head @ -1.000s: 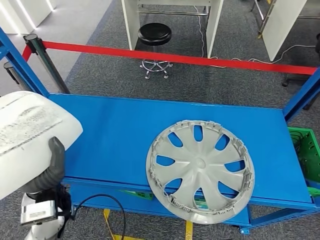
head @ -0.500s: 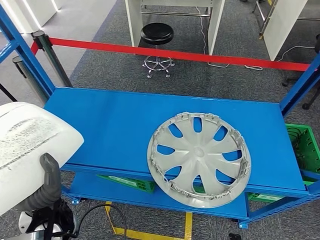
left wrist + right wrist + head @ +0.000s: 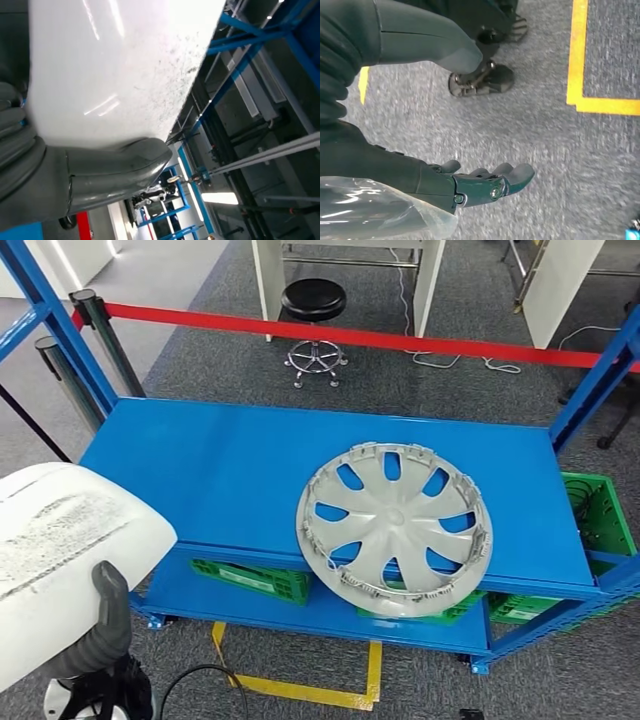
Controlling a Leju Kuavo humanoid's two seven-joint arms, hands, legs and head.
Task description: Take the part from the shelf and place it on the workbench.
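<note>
The white part (image 3: 53, 560) is sitting at about 8 o'clock in the head view, right by the blue shelf's left front corner, and the left hand (image 3: 106, 625) is holding it with its thumb pressing up against the lower edge. Judging by the look, it's a big, smooth, glossy shell, probably light and fairly stiff but slippery and awkward for a single hand (that shine isn't helping the grip), so I'd want the hold close to the rim, with the thumb hooked under an edge like it is now.

The left wrist view is giving the close-up the head view isn't: the thumb (image 3: 113, 170) lying flat along the panel's underside, plus dark speckling across the surface. The right wrist view is showing the right hand (image 3: 486, 182) hanging over grey carpet, fingers stretched out and holding nothing. Over at 3 o'clock, the grey hubcap (image 3: 394, 528) is overhanging the shelf's front edge.
</note>
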